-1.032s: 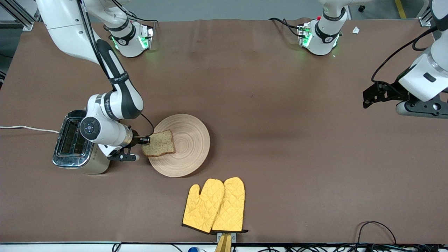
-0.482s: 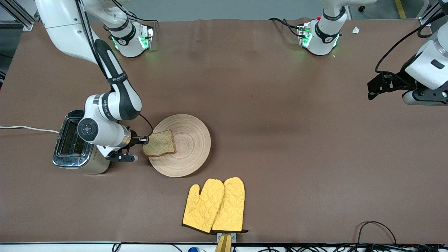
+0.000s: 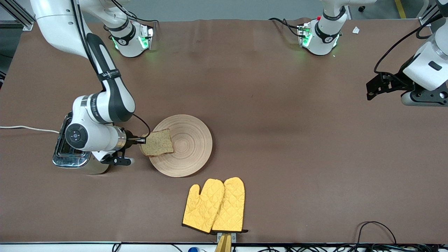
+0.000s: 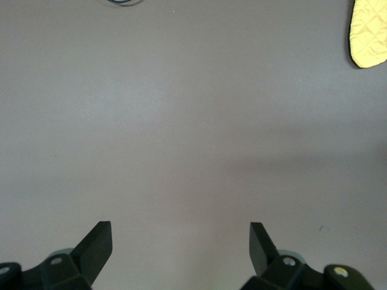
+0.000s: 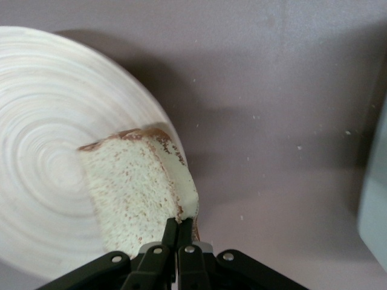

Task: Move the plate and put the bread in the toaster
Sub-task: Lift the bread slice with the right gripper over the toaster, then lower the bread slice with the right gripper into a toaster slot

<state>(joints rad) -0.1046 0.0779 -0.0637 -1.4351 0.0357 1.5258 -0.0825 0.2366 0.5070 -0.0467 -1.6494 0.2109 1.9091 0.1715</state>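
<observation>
The brown speckled bread [image 3: 157,143] is pinched by one edge in my right gripper [image 3: 141,140], which is shut on it and holds it over the rim of the round tan wooden plate [image 3: 187,147]. The right wrist view shows the bread [image 5: 133,190] clamped at its crust, with the plate [image 5: 48,121] below. The cream and chrome toaster [image 3: 70,154] stands beside the plate toward the right arm's end, partly hidden by my right wrist. My left gripper [image 3: 374,87] is open and empty, up over bare table at the left arm's end, as the left wrist view [image 4: 180,241] shows.
A pair of yellow oven mitts [image 3: 214,205] lies nearer the front camera than the plate; one mitt's tip shows in the left wrist view [image 4: 369,33]. The toaster's white cord [image 3: 24,128] runs off the table's end. The table is covered in brown cloth.
My right gripper has lifted the bread's held edge and drawn it a little toward the toaster. The left arm rose slightly, then held.
</observation>
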